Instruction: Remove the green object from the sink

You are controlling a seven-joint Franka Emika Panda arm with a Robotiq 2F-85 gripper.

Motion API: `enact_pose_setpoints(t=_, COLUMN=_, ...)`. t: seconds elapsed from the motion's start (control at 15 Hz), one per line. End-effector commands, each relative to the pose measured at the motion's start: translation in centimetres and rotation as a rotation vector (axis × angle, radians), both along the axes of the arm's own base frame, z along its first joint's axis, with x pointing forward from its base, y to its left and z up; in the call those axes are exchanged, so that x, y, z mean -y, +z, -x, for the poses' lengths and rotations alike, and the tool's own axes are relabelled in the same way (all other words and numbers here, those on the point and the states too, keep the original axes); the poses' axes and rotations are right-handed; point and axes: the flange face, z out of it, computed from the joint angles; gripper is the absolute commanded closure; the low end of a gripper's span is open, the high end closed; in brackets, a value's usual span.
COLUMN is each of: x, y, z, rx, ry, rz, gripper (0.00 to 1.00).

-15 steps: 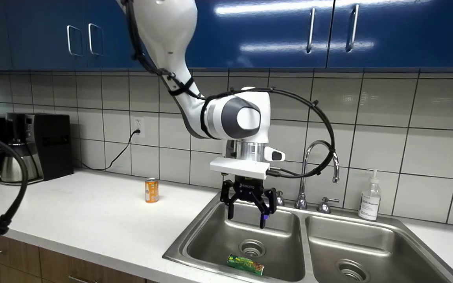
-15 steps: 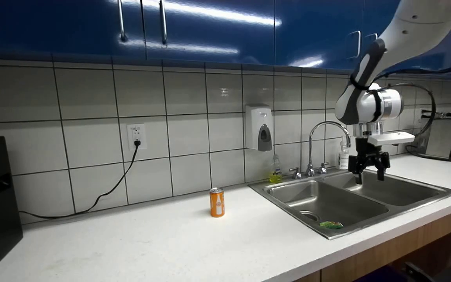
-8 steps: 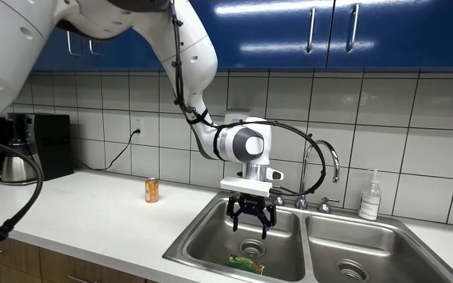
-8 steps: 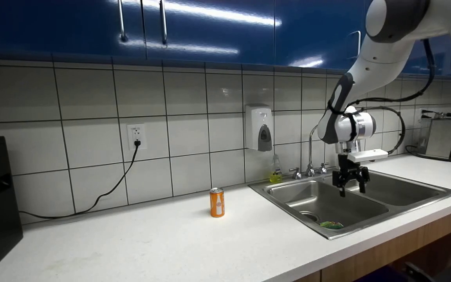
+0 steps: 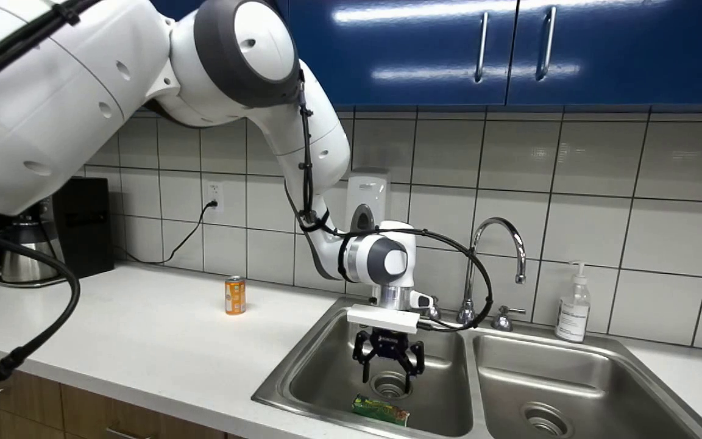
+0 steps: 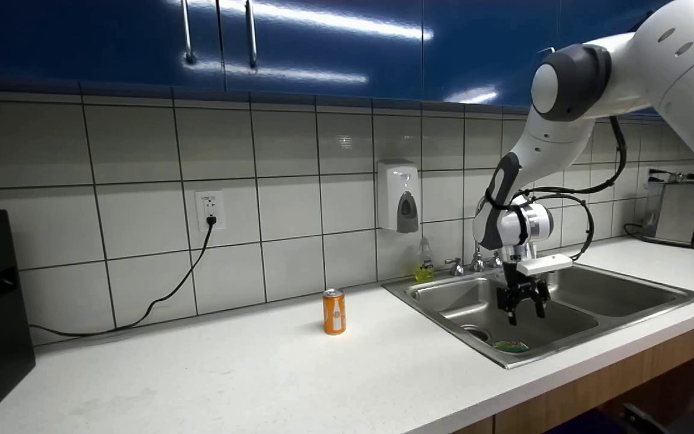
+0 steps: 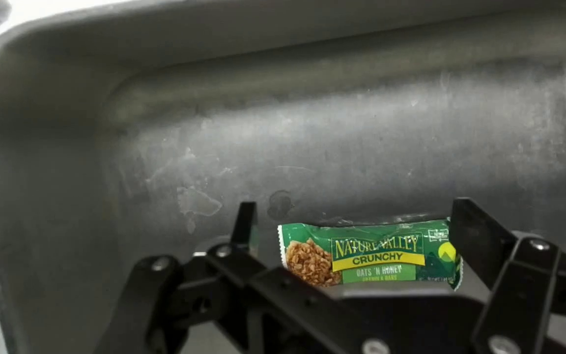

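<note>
The green object is a green granola bar packet (image 5: 381, 410) with a brown patch. It lies flat on the floor of the left basin of the steel sink (image 5: 471, 366), near the front wall and drain. It also shows in an exterior view (image 6: 510, 347). My gripper (image 5: 386, 384) is open and empty, pointing down above the same basin, over the drain and apart from the packet. In the wrist view the packet (image 7: 376, 253) appears between the two open fingers of my gripper (image 7: 355, 202); one finger covers a bit of its right end.
The curved faucet (image 5: 471, 268) and its handles stand behind the sink. A pump bottle (image 5: 573, 311) stands at the back right. An orange can (image 6: 334, 311) is on the counter. A yellow-green soap bottle (image 6: 424, 265) is under a wall dispenser (image 6: 399, 196).
My gripper has moved down toward the basin and over the drain, closer to the packet, still open. The packet and the can have not moved.
</note>
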Motion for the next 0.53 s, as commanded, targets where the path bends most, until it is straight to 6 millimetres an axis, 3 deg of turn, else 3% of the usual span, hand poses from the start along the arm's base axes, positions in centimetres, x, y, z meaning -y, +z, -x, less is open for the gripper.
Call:
enact_pose_setpoints(t=0.0, x=0.12, y=-2.05, z=-1.98, rx=-0.021, ry=0.008, rz=0.011, gripper=0.00)
enact_pose_setpoints(t=0.13, x=-0.26, y=-2.07, z=-1.16, rx=-0.013, ry=0.018, rz=0.002, gripper=0.00)
enact_pose_setpoints(t=0.47, x=-0.23, y=-2.47, z=-1.89, rx=-0.010, ry=0.025, rz=0.005, gripper=0.00)
